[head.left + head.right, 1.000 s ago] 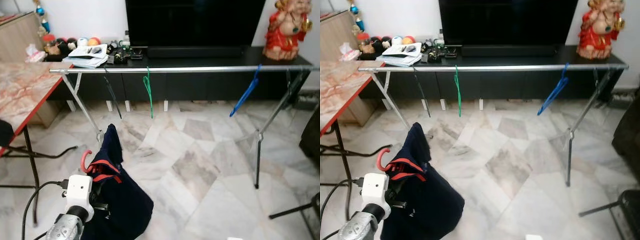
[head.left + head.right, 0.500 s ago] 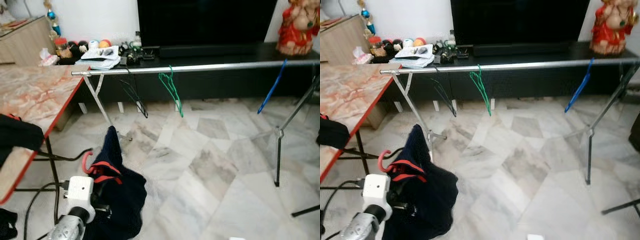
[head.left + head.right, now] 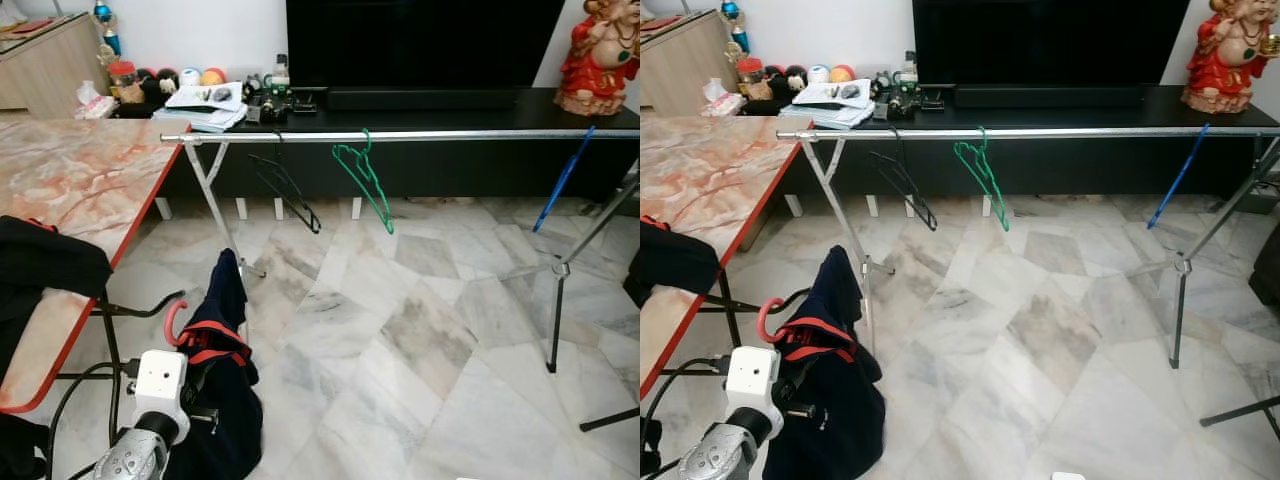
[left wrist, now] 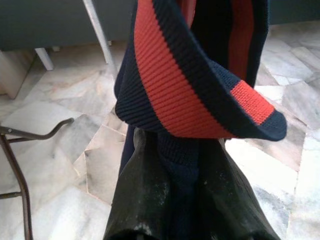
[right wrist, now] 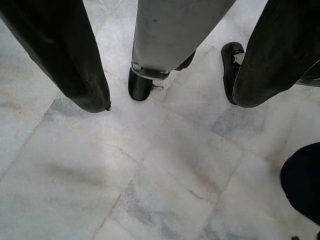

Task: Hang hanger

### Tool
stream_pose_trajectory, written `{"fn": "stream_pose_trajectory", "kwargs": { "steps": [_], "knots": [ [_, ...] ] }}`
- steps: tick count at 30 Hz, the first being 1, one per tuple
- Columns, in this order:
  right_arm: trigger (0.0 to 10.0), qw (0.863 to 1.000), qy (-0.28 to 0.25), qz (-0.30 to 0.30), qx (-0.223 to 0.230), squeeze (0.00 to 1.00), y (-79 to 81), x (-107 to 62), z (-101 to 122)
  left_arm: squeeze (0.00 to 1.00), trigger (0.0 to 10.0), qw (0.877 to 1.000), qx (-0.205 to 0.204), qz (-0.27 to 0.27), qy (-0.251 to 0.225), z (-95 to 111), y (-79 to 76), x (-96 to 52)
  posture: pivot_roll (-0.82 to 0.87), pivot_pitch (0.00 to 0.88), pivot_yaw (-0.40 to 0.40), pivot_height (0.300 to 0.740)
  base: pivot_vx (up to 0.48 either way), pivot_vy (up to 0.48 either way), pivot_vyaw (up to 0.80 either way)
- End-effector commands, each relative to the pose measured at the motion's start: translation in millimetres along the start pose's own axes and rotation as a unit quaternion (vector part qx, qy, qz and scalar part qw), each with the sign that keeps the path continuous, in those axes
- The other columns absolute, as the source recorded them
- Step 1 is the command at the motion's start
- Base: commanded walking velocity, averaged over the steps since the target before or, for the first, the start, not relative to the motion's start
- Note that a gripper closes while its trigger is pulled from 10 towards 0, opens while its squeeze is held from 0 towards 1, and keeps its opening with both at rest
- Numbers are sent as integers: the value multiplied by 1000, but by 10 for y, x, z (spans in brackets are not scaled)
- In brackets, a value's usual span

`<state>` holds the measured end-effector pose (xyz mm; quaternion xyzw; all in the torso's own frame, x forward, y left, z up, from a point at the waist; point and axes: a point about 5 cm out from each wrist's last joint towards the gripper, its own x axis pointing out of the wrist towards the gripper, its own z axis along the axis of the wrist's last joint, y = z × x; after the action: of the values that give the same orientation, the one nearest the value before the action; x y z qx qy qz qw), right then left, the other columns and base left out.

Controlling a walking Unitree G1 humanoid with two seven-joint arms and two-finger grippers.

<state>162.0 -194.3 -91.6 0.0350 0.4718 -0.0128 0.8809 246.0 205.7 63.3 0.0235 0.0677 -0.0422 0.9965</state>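
Left eye view has swung since a second ago: the marble table (image 3: pixel 70 190) now takes up more of my left side and the rail (image 3: pixel 400 136) sits a little farther right, so my head has turned, not the things. My left pincer (image 4: pixel 175 175) is clamped on the collar of the navy garment (image 3: pixel 222 400), which hangs on the red hanger (image 3: pixel 172 322), low and well short of the rail. Black hanger (image 3: pixel 285 185), green hanger (image 3: pixel 365 180) and blue hanger (image 3: pixel 562 180) are already up. My right pincer (image 5: pixel 170 100) hangs spread and empty above the floor. I judge the lift is yet to come.
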Motion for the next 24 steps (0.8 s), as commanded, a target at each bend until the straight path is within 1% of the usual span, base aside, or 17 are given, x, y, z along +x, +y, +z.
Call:
{"fn": "stream_pose_trajectory", "kwargs": {
  "steps": [1,24],
  "knots": [
    [10000,1000,6,-2,3,0,-2,-7,-40,0,10000,1000,4,-5,-23,94,-4,10,84,60,43,740,0,0,0],
    [10000,1000,6,-3,3,0,-3,-7,-40,0,10000,1000,2,-7,-27,103,-10,6,85,59,43,740,0,0,0]
  ]
}}
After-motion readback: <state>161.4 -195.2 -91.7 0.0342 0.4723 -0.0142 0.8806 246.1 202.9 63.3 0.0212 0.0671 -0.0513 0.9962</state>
